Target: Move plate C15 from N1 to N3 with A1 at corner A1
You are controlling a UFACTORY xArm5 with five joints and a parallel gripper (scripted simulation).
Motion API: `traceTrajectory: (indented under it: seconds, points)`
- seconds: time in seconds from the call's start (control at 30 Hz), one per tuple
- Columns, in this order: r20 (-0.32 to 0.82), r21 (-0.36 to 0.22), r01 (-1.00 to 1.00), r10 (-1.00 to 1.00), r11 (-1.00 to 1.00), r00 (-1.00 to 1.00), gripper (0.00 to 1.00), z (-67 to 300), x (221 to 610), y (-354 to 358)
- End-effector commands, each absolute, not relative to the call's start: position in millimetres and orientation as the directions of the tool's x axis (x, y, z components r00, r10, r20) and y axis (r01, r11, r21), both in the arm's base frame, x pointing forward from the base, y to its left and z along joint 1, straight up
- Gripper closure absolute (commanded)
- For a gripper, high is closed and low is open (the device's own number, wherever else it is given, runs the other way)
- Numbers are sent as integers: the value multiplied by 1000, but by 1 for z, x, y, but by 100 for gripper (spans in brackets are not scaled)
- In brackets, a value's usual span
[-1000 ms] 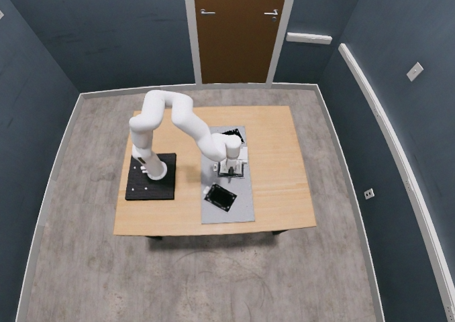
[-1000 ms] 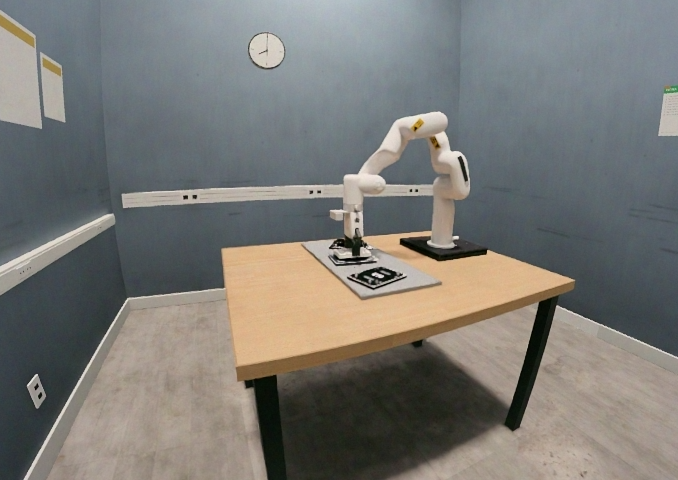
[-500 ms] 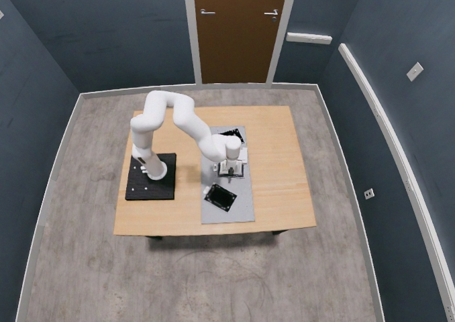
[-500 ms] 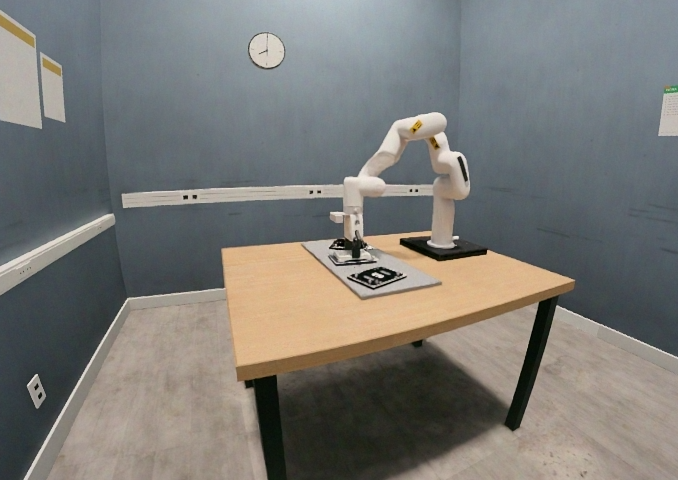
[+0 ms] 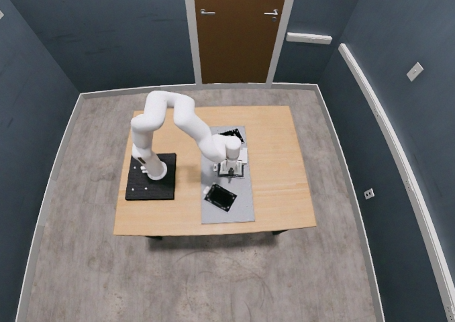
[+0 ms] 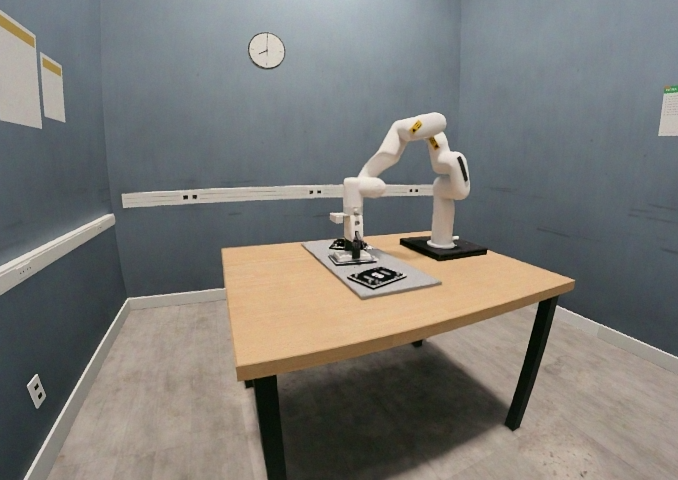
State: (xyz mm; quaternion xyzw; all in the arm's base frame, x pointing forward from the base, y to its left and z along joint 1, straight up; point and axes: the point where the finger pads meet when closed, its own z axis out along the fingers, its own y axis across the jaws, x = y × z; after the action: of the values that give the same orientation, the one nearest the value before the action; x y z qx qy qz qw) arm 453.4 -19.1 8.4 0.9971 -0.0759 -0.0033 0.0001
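Note:
A grey mat (image 5: 228, 178) on the table carries three nests in a row. My gripper (image 5: 231, 171) points straight down over the middle nest and is shut on a white plate (image 5: 227, 170), across its width. The plate is low, at or just above that nest; it also shows in the exterior view (image 6: 353, 257) under the gripper (image 6: 355, 249). A black, turned nest (image 5: 220, 197) lies nearer the front of the mat (image 6: 376, 276). Another black nest (image 5: 232, 134) lies at the far end, partly hidden by my arm. The labels and nest signs are too small to read.
The arm's black base plate (image 5: 151, 176) sits on the left of the wooden table (image 5: 215, 170). Small white signs (image 5: 206, 188) stand on the mat beside the nests. The arm's elbow arches above the table's far left.

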Motion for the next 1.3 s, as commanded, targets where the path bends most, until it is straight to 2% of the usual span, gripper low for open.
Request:
traceTrajectory:
  seconds: [0.0,0.07,0.1,1.27]
  points:
    - [-2,3,-151,-151,-988,988,100,10,455,-19]
    - [-2,3,-151,-151,-988,988,100,10,455,-19]
    - [-2,3,-151,-151,-988,988,0,9,455,-19]
    - [-2,3,-151,-151,-988,988,0,11,455,-19]
